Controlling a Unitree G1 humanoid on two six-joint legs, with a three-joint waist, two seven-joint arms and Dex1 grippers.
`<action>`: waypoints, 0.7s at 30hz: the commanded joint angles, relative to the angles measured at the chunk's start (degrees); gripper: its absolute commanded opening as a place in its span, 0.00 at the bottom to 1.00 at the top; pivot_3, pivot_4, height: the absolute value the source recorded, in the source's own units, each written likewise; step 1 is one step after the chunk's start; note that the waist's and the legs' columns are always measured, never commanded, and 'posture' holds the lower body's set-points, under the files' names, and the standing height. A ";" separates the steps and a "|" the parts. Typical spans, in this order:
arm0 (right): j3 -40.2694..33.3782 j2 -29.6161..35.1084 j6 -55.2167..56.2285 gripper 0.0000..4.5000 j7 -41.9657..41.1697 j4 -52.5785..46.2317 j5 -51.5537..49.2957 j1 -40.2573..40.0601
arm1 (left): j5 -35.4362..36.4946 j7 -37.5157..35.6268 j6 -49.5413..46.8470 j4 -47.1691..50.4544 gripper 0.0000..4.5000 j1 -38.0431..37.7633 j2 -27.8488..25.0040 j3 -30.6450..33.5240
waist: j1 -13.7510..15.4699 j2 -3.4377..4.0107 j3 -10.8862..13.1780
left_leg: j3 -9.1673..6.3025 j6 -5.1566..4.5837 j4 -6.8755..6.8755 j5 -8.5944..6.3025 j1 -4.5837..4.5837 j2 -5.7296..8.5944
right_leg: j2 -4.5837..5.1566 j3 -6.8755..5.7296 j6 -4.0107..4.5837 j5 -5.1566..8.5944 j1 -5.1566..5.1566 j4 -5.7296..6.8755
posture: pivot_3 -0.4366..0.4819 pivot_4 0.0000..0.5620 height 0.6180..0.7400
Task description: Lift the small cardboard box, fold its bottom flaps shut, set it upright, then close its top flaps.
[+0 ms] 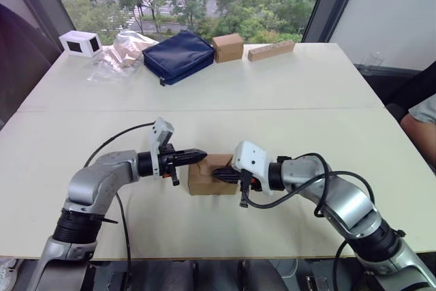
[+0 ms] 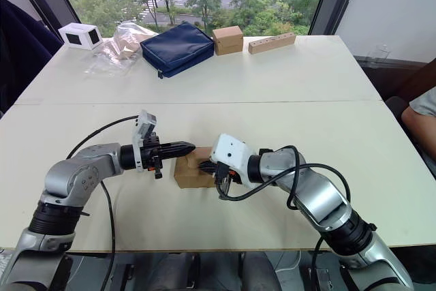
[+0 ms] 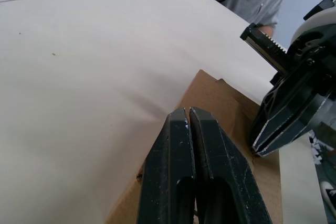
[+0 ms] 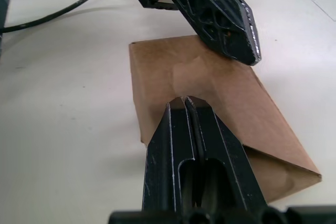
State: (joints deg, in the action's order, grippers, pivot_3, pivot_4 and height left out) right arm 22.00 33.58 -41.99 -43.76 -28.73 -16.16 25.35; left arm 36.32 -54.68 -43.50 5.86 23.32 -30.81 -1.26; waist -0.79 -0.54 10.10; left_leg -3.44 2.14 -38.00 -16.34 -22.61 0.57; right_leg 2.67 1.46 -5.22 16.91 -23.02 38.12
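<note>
the small cardboard box (image 1: 208, 176) sits on the near half of the white table (image 1: 286, 93), close to the near edge and roughly centred between the two arms. its upper face reads as a flat brown panel with a slight dent where the fingertips press.

the left gripper (image 1: 201, 155) reaches in from the left, fingers pressed together with no gap, tips resting on the upper left edge of the box. the right gripper (image 1: 219, 174) reaches in from the right, fingers likewise pressed together, tips bearing on the top panel of the box. neither gripper clamps anything between its fingers. the two sets of tips lie near each other above the box, not touching.

along the far edge of the table, from left to right: a white box with dark panels (image 1: 80, 43), a clear plastic bag (image 1: 119, 54), a navy zip pouch (image 1: 178, 56), a second brown carton (image 1: 227, 47), and a long tan block (image 1: 271, 50).

a person's arm (image 1: 418, 127) shows at the right edge of the scene.
</note>
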 commanded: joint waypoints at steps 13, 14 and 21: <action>-3.38 -2.12 -1.42 0.00 -0.17 -2.97 -2.66 1.26 | 0.71 0.95 0.31 1.09 0.02 0.73 0.30 1.27 | -0.04 0.00 0.00 | 0.00 0.00 0.00 0.00 0.00 0.00 | 0.00 0.00 0.00 0.00 0.00 0.00 | 0.48 0.27 1.00; -3.72 -2.19 -1.81 0.00 -0.14 -3.69 -3.25 1.36 | 0.26 0.77 0.59 1.22 0.02 0.47 0.13 0.83 | -0.05 0.00 0.00 | 0.00 0.00 0.00 0.00 0.00 0.00 | 0.00 0.00 0.00 0.00 0.00 0.00 | 0.48 0.27 1.00; -3.49 -0.78 -3.07 0.00 -0.35 -5.95 -3.88 1.58 | 0.59 0.76 0.49 1.29 0.02 0.33 0.45 0.60 | 0.01 0.00 0.00 | -0.01 0.00 0.00 0.00 0.00 0.00 | 0.01 0.00 0.00 0.00 0.00 -0.01 | 0.48 0.27 1.00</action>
State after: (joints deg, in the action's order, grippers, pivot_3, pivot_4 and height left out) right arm 19.38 32.56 -45.28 -43.98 -32.45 -19.52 26.11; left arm 36.52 -53.57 -43.43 5.78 23.39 -30.44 -1.00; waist -0.78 -0.54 10.10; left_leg -3.44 2.14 -38.00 -16.34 -22.60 0.57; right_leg 2.68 1.46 -5.22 16.92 -23.01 38.11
